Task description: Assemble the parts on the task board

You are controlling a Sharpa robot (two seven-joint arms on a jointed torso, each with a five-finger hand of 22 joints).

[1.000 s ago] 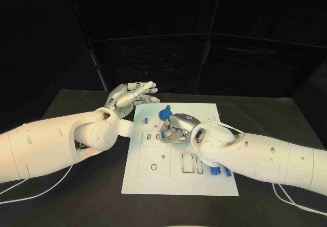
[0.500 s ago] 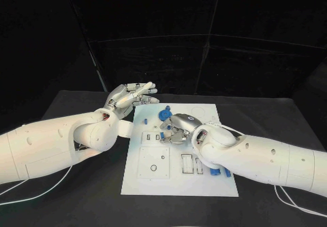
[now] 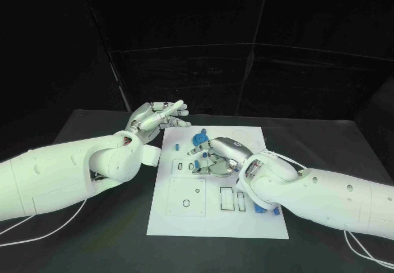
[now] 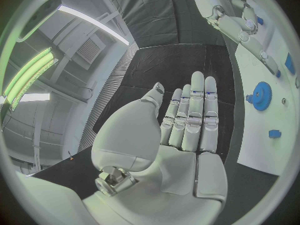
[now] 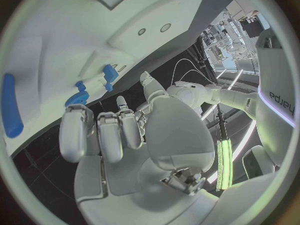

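Observation:
The white task board [image 3: 176,219] lies in the middle of the table. A blue gear [image 3: 200,136] and a small blue part [image 3: 177,146] sit near its far edge. My right hand [image 3: 215,157] hovers low over the board's upper middle, just in front of the gear, fingers curled and nothing seen in them. In the right wrist view that hand [image 5: 125,135] faces the board [image 5: 75,30], with a long blue part [image 5: 11,105] and the gear [image 5: 78,96] beyond its fingers. My left hand [image 3: 157,118] is raised at the board's far left corner, fingers straight and empty [image 4: 181,130].
More blue parts [image 3: 263,208] lie at the board's right edge, partly under my right forearm. Rectangular and round slots [image 3: 186,187] mark the board's centre. Black table surrounds the board.
My right hand has uncurled its fingers only slightly over the board and its forearm has shifted slightly right. The left hand has stayed at the same height.

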